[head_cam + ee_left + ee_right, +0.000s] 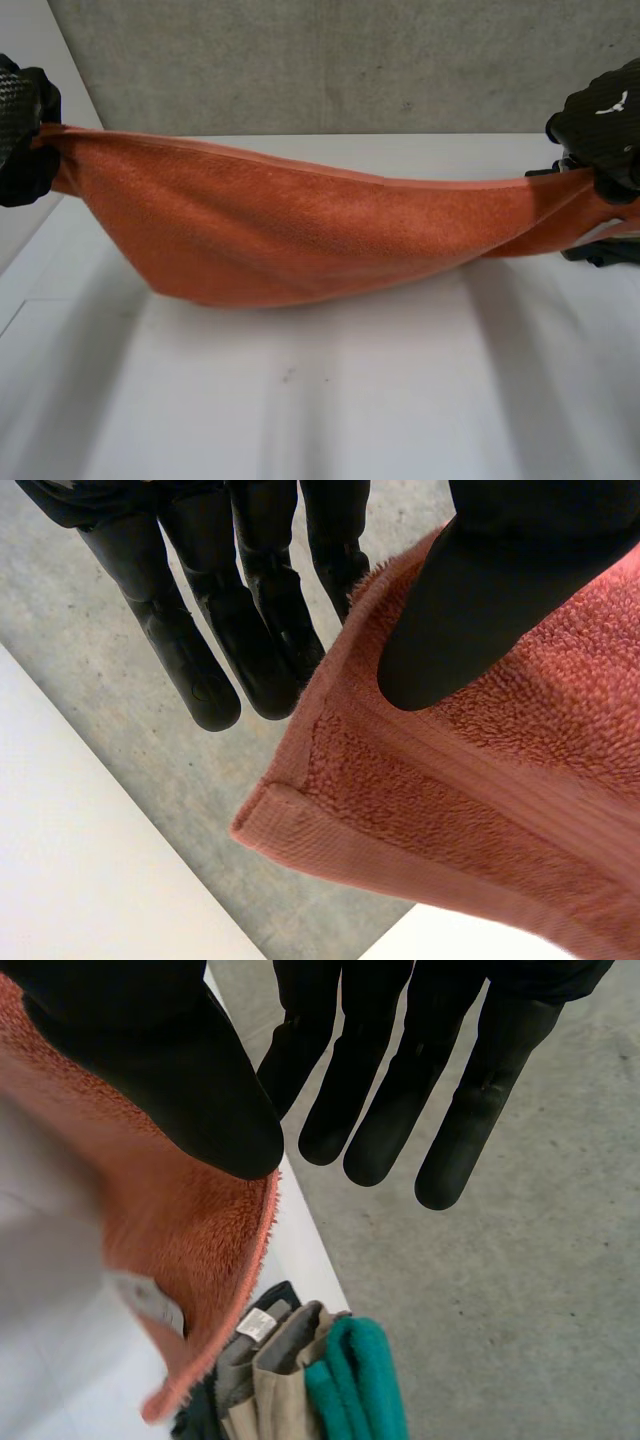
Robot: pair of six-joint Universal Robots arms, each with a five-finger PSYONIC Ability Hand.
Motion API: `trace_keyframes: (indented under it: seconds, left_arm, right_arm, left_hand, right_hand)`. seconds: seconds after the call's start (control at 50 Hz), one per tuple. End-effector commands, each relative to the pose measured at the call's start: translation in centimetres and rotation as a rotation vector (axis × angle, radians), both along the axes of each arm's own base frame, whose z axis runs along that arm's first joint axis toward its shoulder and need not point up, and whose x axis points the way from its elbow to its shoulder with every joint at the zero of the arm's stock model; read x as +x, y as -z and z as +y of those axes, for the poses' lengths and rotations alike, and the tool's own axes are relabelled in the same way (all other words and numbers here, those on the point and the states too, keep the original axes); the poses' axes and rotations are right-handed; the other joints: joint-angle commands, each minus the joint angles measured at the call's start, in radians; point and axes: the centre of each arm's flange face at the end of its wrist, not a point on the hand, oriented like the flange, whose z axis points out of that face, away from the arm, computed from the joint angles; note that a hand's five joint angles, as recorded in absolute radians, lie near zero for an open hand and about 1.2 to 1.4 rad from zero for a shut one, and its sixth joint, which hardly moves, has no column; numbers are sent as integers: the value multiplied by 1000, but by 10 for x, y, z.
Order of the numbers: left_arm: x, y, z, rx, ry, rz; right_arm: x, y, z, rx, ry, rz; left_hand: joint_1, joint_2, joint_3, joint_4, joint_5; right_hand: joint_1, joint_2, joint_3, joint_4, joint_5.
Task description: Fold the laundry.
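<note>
Head view: a rust-orange terry towel [300,235] hangs stretched above the white table [350,400], one end in the left hand [22,135] and the other in the right hand [600,125].

Left wrist view: the thumb [470,610] pins the towel near a hemmed corner against straight fingers [200,650].

Right wrist view: the right thumb likewise clamps the towel's edge. A pile of teal, beige and dark cloths [320,1380] lies near the towel's corner.

The black left hand [22,130] and right hand [600,122], held wide apart, each thumb-pinched an orange terry towel [300,230]
</note>
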Motion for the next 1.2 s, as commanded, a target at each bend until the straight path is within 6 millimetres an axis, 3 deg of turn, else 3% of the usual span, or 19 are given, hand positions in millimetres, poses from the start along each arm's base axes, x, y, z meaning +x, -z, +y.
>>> trace_keyframes:
  seconds: [0.02, 0.14, 0.2, 0.26, 0.32, 0.34, 0.38, 0.42, 0.44, 0.52, 0.6, 0.64, 0.7, 0.78, 0.8, 0.86, 0.96, 1.08, 1.2]
  left_arm:
    - [8, 46, -41, 187, -29, -29]
    - [2, 95, -79, 325, -22, -138]
    - [-5, 107, -99, 335, -19, -170]
    - [-21, 107, -128, 285, -37, -183]
    - [-39, 79, -159, 154, -83, -150]
    - [-41, 69, -167, 113, -100, -130]
    - [-49, 27, -187, -55, -129, -73]
    - [-51, -6, -195, -191, -139, -30]
    - [-52, -37, -199, -326, -145, 19]
    - [-49, -90, -198, -557, -145, 153]
    - [-41, -101, -199, -592, -156, 225]
    - [-41, -93, -202, -558, -157, 223]
    - [-44, -61, -205, -428, -152, 193]
    - [-45, -10, -200, -254, -141, 156]
    - [-45, -2, -199, -231, -134, 155]
    - [-47, 8, -184, -180, -94, 163]
    - [-49, 3, -153, -169, -16, 146]
    - [-52, -11, -112, -191, 85, 114]
    - [-58, -26, -54, -235, 209, 85]
  right_arm:
    - [-2, 27, -19, 118, 19, 26]
    - [9, 69, -63, 228, 31, 45]
    - [16, 83, -91, 230, 45, 28]
    - [21, 81, -114, 183, 72, -17]
    - [26, 60, -148, 36, 116, -117]
    - [30, 38, -163, -81, 127, -183]
    - [32, 13, -175, -211, 135, -253]
    - [33, -28, -184, -410, 127, -358]
    - [33, -39, -186, -469, 121, -389]
    - [31, -84, -184, -715, 91, -494]
    - [29, -104, -174, -815, 72, -521]
    - [29, -96, -174, -782, 75, -509]
    - [32, -80, -175, -721, 78, -490]
    - [39, -33, -176, -532, 67, -434]
    - [43, -14, -175, -460, 54, -410]
    - [51, 15, -171, -349, 17, -376]
    - [67, 44, -169, -245, -57, -362]
    - [84, 48, -165, -206, -183, -350]
    - [130, 72, -146, -100, -427, -335]
  left_hand:
    - [248, 200, 205, 196, 225]
    - [248, 200, 205, 196, 225]
    - [248, 200, 205, 196, 225]
    - [248, 200, 205, 196, 225]
    - [248, 200, 205, 196, 225]
    - [248, 200, 205, 196, 225]
    - [248, 200, 205, 196, 225]
    - [248, 200, 205, 196, 225]
    - [248, 200, 205, 196, 225]
    - [248, 200, 205, 196, 225]
    - [248, 200, 205, 196, 225]
    - [248, 200, 205, 196, 225]
    - [248, 200, 205, 196, 225]
    - [248, 200, 205, 196, 225]
    - [248, 200, 205, 196, 225]
    - [248, 200, 205, 196, 225]
    - [248, 200, 205, 196, 225]
    - [248, 200, 205, 196, 225]
    - [248, 200, 205, 196, 225]
  right_hand:
    - [259, 210, 204, 196, 213]
    - [259, 210, 204, 196, 213]
    - [259, 210, 204, 196, 213]
    - [259, 210, 204, 196, 213]
    - [259, 210, 204, 196, 213]
    - [259, 210, 204, 196, 213]
    - [259, 210, 204, 196, 213]
    - [259, 210, 204, 196, 213]
    - [259, 210, 204, 196, 213]
    - [259, 210, 204, 196, 213]
    - [259, 210, 204, 196, 213]
    - [259, 210, 204, 196, 213]
    - [259, 210, 204, 196, 213]
    - [255, 205, 199, 191, 208]
    - [-176, -225, -231, -239, -222]
    - [-962, -1011, -1018, -1026, -1009]
    - [-962, -1011, -1018, -1026, -1009]
    - [-962, -1011, -1018, -1026, -1009]
    - [-962, -1011, -1018, -1026, -1009]
